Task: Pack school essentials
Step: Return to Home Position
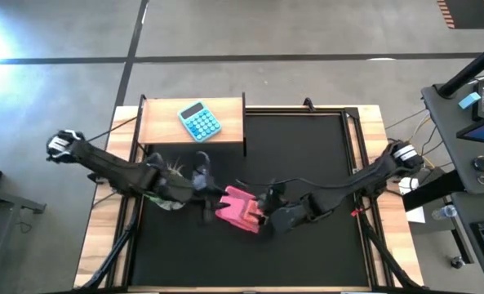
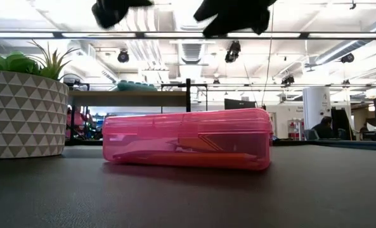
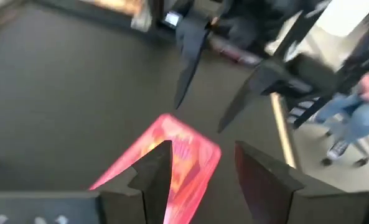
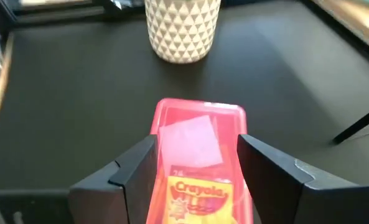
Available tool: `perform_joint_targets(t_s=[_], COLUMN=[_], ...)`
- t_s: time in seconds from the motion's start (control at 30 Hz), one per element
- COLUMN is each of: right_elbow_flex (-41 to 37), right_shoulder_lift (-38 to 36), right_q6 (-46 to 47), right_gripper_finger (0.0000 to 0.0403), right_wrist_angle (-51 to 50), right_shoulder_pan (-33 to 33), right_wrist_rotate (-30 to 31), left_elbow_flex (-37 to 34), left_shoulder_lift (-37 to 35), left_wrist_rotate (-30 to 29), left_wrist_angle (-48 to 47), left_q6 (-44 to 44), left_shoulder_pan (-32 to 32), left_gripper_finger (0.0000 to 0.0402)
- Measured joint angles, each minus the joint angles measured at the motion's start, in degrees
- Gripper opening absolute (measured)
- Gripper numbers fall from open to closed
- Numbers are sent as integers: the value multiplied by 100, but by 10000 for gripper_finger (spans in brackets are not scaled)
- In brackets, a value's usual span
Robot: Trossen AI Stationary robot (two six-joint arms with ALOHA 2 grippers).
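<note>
A closed pink see-through pencil box (image 1: 240,209) lies flat on the black mat, also in the low view (image 2: 186,145). Through its lid I see a white square note pad (image 4: 191,142) and a yellow crayon box (image 4: 200,193). The crayon box's orange edge shows through its side wall. My left gripper (image 3: 200,155) is open, hovering above the box's left end (image 2: 115,9). My right gripper (image 4: 196,146) is open above the box's right end (image 2: 235,12), its fingers standing over the two long sides without touching. Scissors and pens are not seen.
A potted green plant in a white patterned pot (image 2: 23,114) stands on the mat left of the box. A light-blue calculator (image 1: 199,121) lies on a wooden board (image 1: 225,135) at the far edge. A person (image 3: 358,106) sits beyond the table.
</note>
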Motion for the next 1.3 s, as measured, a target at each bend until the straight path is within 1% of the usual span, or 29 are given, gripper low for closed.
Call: perform_joint_targets(t_s=[0.13, 0.33, 0.47, 0.63, 0.77, 0.93, 1.13, 1.3], right_elbow_flex=[-368, -1337, -1980, -2773, -3443, -4180, -4873, -5416], right_shoulder_lift=[-515, -1257, -1796, -2541, -3180, -3997, -4855, -5412], right_q6=[-215, -386, -658, -860, -790, -563, -520, -496], right_gripper_finger=[210, 210, 210, 210, 210, 210, 210, 210], right_wrist_angle=[161, 1275, 1883, 2278, 2449, 2612, 2610, 2830], right_shoulder_pan=[0, -17, -18, -82, -165, -273, -293, -293], right_wrist_rotate=[-120, -883, -916, -910, -900, -897, -895, -896], left_elbow_flex=[-4, -30, -83, -127, -175, -212, -520, -802], left_shoulder_lift=[-690, -1665, -2229, -2779, -3000, -3115, -3296, -3525], left_wrist_rotate=[-135, -381, -498, -808, -1201, -1641, -1759, -2043], left_wrist_angle=[2, 8, -8, -590, -985, -1386, -1444, -1437], left_q6=[407, 857, 879, 878, 877, 885, 1112, 836], left_shoulder_pan=[0, 0, 0, -2, -4, -2, 0, 0], left_gripper_finger=[158, 157, 157, 157, 157, 157, 157, 157])
